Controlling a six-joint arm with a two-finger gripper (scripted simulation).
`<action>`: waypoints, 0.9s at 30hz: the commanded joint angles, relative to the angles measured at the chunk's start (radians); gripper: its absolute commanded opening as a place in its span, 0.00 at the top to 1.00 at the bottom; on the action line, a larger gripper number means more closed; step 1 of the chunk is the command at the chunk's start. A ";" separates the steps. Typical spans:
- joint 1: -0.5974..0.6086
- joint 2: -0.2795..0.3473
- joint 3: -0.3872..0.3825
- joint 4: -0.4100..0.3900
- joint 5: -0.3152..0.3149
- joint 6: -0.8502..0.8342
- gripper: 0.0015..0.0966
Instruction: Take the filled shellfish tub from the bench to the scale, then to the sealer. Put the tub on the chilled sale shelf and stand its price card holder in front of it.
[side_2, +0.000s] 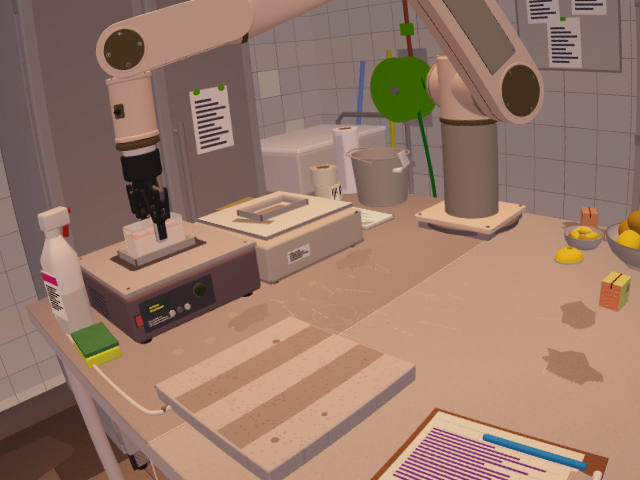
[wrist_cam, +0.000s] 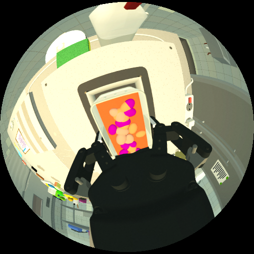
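My gripper [side_2: 155, 219] [wrist_cam: 127, 147] reaches straight down over the dark machine with a dial and buttons [side_2: 170, 281] at the table's left end. The clear shellfish tub [side_2: 153, 235] [wrist_cam: 123, 122], filled with orange, pink and peach pieces, sits in that machine's grey tray [side_2: 157, 250]. The pale flat machine with a raised frame [side_2: 289, 227] stands just right of it. The striped slab [side_2: 287, 387] lies at the front of the table. The orange and yellow card holder block [side_2: 615, 291] stands far right. My gripper is closed on the tub.
The spray bottle [side_2: 62, 268] and green-yellow sponge [side_2: 96, 343] stand at the table's left edge beside the dark machine. A bucket [side_2: 380, 175], paper rolls and my base [side_2: 470, 212] are at the back. Bowls of lemons [side_2: 628, 235] sit far right, a clipboard [side_2: 491, 454] at the front.
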 commanded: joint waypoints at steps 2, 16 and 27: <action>0.000 0.000 0.000 0.000 0.000 0.000 0.73; 0.000 0.000 0.000 0.000 0.000 0.000 0.44; 0.000 0.000 0.000 0.000 0.000 0.000 0.21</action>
